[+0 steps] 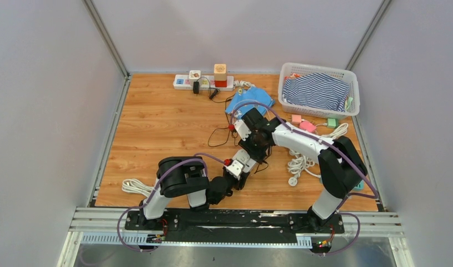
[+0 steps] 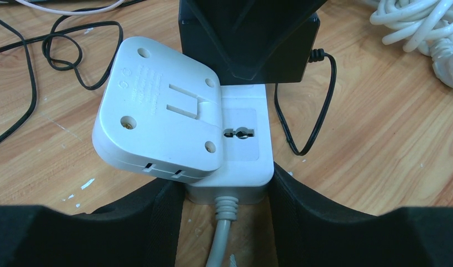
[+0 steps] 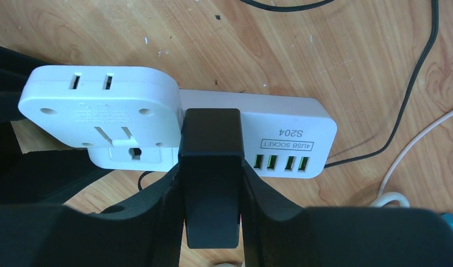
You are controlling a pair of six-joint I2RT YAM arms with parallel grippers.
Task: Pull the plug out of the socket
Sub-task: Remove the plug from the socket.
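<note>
Surface: a wood-grain table (image 1: 157, 128) inside a grey-walled bay. The two arms meet near its middle.
Task item: the black plug (image 3: 210, 150) sits on the white socket strip (image 3: 290, 119), which is marked "4USB SOCKET S204".
Right arm: the right gripper (image 3: 211, 186) has its fingers narrow and clamped on two opposite sides of the black plug. The plug fills the gap between them and projects past the tips.
Left arm: the left gripper (image 2: 227, 192) has its fingers narrow and pressed on both side walls of the socket strip at its cord end. The pale strip cord (image 2: 221, 233) runs back between the fingers toward the palm.
Plug position: directly between the right fingers, and beyond the left fingertips near the middle of the strip.
White adapter (image 2: 157, 111): lies skewed on the strip, just past one left finger and just beside one right finger. Neither gripper holds it.
Black cord (image 2: 318, 105): leaves the side of the plug and loops on the table outside both grasps.
Seating: neither wrist view shows a gap between plug and strip. The plug appears still inserted, though its body hides the pins.
Done: both grasps are set, one on the plug and one bracing the strip.
Left: the pull itself, drawing the plug away from the strip while the strip is held down.
</note>
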